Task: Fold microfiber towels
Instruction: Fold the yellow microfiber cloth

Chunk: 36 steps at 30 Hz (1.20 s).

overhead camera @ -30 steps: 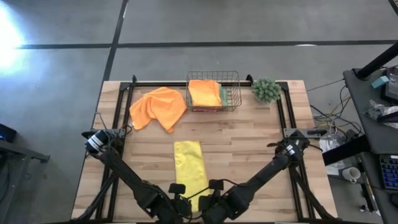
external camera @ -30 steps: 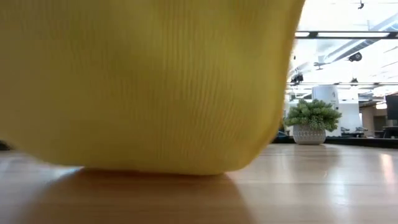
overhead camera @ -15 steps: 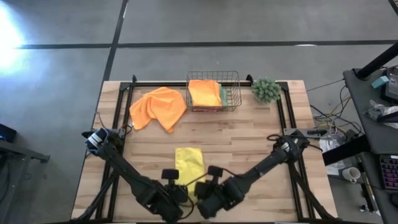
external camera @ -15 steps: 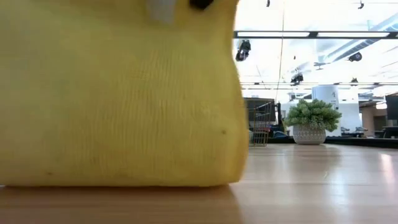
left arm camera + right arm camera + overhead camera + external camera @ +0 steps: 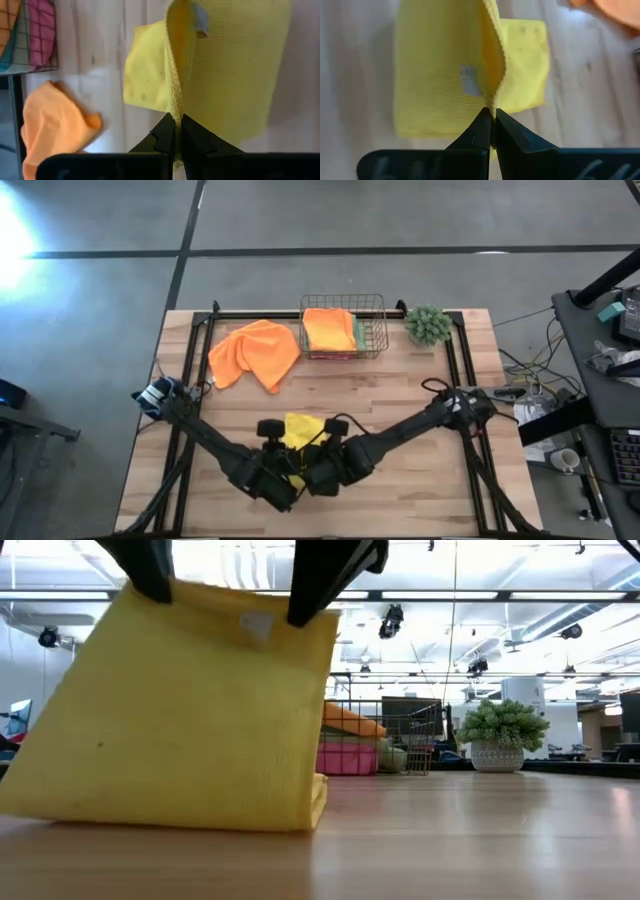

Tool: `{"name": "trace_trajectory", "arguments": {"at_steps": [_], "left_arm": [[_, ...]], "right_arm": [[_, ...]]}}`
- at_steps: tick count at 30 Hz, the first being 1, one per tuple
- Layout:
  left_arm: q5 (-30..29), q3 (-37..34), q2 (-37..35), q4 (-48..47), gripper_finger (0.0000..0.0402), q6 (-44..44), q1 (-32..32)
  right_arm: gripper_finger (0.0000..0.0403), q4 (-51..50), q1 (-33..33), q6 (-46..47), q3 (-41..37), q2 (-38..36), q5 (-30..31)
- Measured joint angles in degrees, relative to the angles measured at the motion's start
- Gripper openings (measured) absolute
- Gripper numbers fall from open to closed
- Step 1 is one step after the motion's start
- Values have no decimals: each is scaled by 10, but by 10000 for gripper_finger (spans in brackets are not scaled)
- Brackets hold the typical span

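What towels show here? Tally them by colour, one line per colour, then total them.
Yellow towel: 1
Orange towels: 2, one lying loose, one on top in the basket
Pink towel: 1
Green towel: 1
Total: 5 in sight; the basket pile may hide more.

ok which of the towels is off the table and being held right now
The yellow towel, pinched along its top edge by the left gripper and right gripper. The loose orange towel lies crumpled on the table; the others sit in the basket.
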Motion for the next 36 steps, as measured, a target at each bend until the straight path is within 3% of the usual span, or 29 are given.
{"name": "trace_trajectory", "arguments": {"at_steps": [5,18,36], "left_arm": [[-23,-63,-33,17,5,12,8],[-6,-221,-132,160,5,134,73],[7,-326,-139,278,5,273,133]], "right_arm": [[8,7,-19,-29,-9,0,7],[8,7,-72,-63,-24,0,-13],[8,13,-123,-53,-88,-2,-59]]}}
